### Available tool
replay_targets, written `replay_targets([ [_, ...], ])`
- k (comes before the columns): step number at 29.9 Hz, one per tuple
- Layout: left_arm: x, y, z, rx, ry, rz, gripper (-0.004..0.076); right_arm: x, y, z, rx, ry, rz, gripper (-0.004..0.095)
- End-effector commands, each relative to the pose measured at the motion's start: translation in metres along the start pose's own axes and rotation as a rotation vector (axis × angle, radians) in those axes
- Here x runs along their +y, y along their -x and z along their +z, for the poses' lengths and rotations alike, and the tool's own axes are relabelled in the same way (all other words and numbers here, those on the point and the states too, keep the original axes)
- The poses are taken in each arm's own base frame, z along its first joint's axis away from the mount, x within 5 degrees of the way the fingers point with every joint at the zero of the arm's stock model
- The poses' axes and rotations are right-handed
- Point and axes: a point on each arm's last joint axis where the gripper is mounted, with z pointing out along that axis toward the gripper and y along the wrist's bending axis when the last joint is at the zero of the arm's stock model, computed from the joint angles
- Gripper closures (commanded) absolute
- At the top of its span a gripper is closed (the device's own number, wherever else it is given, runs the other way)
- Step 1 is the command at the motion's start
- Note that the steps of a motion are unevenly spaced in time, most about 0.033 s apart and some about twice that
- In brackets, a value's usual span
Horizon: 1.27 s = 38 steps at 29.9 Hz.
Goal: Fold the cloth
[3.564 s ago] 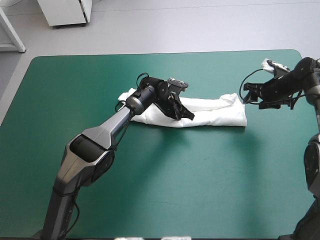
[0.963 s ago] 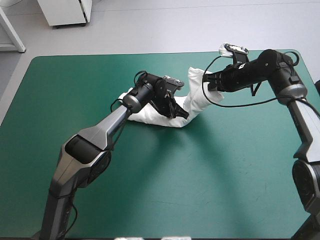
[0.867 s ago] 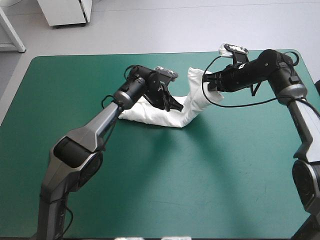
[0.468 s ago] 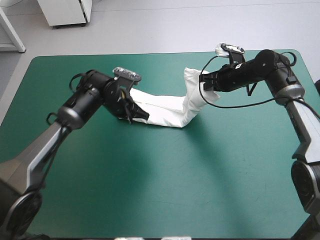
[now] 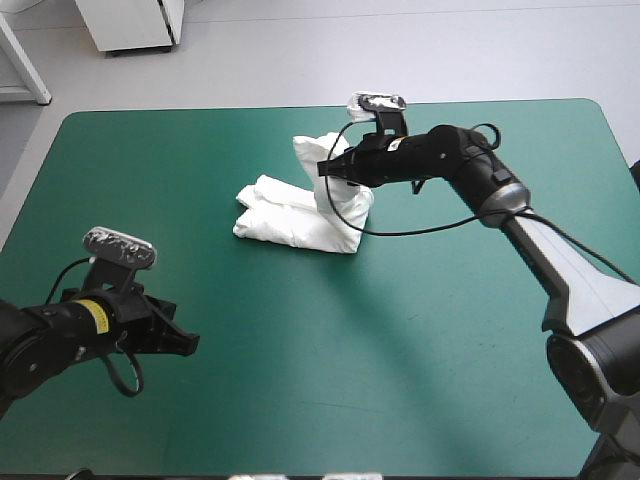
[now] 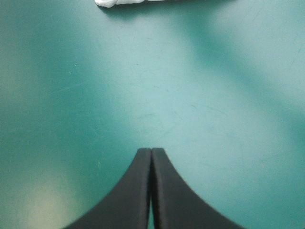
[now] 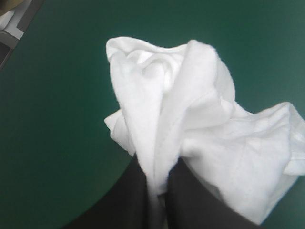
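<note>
The white T-shirt [image 5: 296, 212] lies as a folded strip on the teal-green cover, left of the table's middle and toward the far edge. Its right end [image 5: 318, 158] is lifted and doubled back over the rest. My right gripper [image 5: 328, 168] is shut on the T-shirt, and the cloth [image 7: 162, 133] bulges ahead of its black fingers [image 7: 131, 200]. Near the table's front left, well away from the shirt, my left gripper [image 5: 185, 343] is shut on nothing. In the left wrist view its fingers [image 6: 143, 191] meet in one point, and the T-shirt's edge [image 6: 119, 2] lies far ahead.
The right arm [image 5: 520, 215] stretches raised across the table's right half toward the shirt. Bare teal-green cover [image 5: 380, 350] fills the front and middle. A white cabinet [image 5: 130, 25] stands on the floor beyond the far edge.
The left gripper has left the shirt and drawn back to the table's front left. The right gripper has carried the shirt's right end up and leftward over the strip.
</note>
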Motion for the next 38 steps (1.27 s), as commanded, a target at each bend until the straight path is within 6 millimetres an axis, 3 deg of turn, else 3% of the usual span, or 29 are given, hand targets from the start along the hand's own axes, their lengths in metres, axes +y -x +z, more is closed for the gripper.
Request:
replay_targets([
  [1, 0.001, -0.004, -0.018, -0.076, -0.01, -0.024, 0.0734, 0.022, 0.013, 0.003, -0.138, 0.04, -0.017, 0.0925],
  [7, -0.002, -0.006, -0.021, -0.079, -0.053, -0.052, 0.0734, 0.02, -0.012, 0.06, -0.076, 0.032, -0.01, 0.0925],
  [12, -0.007, -0.005, -0.021, -0.075, -0.112, -0.076, 0.0734, 0.017, -0.024, 0.08, -0.026, 0.034, -0.002, 0.0873],
  [14, -0.009, -0.006, -0.021, -0.072, -0.133, -0.084, 0.0734, 0.018, -0.024, 0.08, -0.02, 0.037, -0.003, 0.0766],
  [18, -0.01, -0.006, -0.021, -0.071, -0.139, -0.086, 0.0734, 0.032, -0.012, 0.066, 0.039, 0.096, -0.014, 0.0376],
  [20, -0.01, -0.006, -0.021, -0.071, -0.139, -0.086, 0.0734, 0.036, -0.002, 0.057, 0.045, 0.113, -0.032, 0.0279],
  [23, -0.01, -0.006, -0.021, -0.071, -0.144, -0.088, 0.0734, 0.034, 0.012, 0.039, 0.052, 0.095, -0.012, 0.0286],
  [26, -0.011, -0.006, -0.021, -0.068, -0.157, -0.093, 0.0734, 0.019, 0.02, 0.024, 0.065, 0.041, 0.028, 0.0311],
  [33, -0.012, -0.005, -0.021, -0.08, -0.167, -0.098, 0.0734, -0.023, 0.017, 0.009, 0.198, -0.047, 0.06, 0.0316],
  [38, -0.012, -0.001, -0.022, -0.121, -0.172, -0.101, 0.0734, -0.036, 0.016, 0.011, 0.213, -0.1, 0.049, 0.0328],
])
